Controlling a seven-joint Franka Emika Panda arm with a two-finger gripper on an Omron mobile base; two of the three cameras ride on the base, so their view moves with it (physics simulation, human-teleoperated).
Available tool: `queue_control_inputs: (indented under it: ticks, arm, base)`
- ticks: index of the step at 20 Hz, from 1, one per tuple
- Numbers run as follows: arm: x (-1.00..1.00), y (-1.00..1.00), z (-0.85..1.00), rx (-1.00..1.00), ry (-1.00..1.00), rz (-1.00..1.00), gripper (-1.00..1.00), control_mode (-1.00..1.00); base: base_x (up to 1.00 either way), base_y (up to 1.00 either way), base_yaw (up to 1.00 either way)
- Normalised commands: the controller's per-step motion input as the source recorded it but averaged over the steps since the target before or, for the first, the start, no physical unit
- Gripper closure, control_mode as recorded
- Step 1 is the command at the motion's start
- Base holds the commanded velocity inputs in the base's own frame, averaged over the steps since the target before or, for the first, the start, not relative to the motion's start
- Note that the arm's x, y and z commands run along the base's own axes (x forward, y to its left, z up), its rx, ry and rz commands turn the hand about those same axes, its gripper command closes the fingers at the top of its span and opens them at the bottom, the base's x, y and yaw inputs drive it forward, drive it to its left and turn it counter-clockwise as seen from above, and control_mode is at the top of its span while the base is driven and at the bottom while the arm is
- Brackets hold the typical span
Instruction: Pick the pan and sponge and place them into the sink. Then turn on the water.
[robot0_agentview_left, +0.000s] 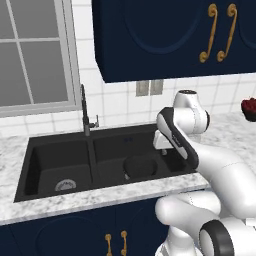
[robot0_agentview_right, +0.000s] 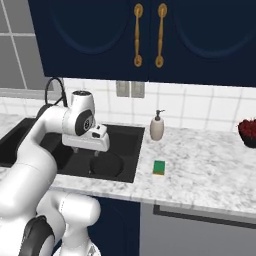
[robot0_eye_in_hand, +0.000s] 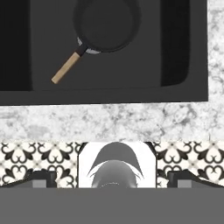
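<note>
While the pan (robot0_eye_in_hand: 107, 24) already lies in the sink's (robot0_agentview_right: 131, 150) right basin, the sponge (robot0_agentview_right: 159, 167) sits on the table right of it. With jaws wide and empty, the gripper (robot0_agentview_right: 89, 148) hangs above the pan; sponge and water remain.

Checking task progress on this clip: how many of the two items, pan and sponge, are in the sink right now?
1. The pan lies in the sink, in its right basin. The sponge sits on the counter to the sink's right, in front of the soap dispenser.

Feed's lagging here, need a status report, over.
Gripper open, empty, above the sink. Pan already in the right basin. Sponge still on the counter, soap dispenser behind it. Nothing blocking it.
</note>
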Motion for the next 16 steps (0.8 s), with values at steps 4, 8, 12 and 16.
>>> queue_control_inputs:
  ticks: [4, 8, 12, 16]
  arm:
    - [0.0, 0.0, 0.0, 0.0, 0.0, 0.0, -1.0, 1.0]
    - [0.0, 0.0, 0.0, 0.0, 0.0, 0.0, -1.0, 1.0]
    - [0.0, 0.0, 0.0, 0.0, 0.0, 0.0, -1.0, 1.0]
    - [0.28, -0.47, -0.08, 0.0, -0.01, 0.0, -1.0, -1.0]
  base:
    - [0.51, 0.01, 0.0]
    - [0.45, 0.06, 0.0]
    - [0.35, 0.03, 0.0]
    - [0.0, 0.0, 0.0]
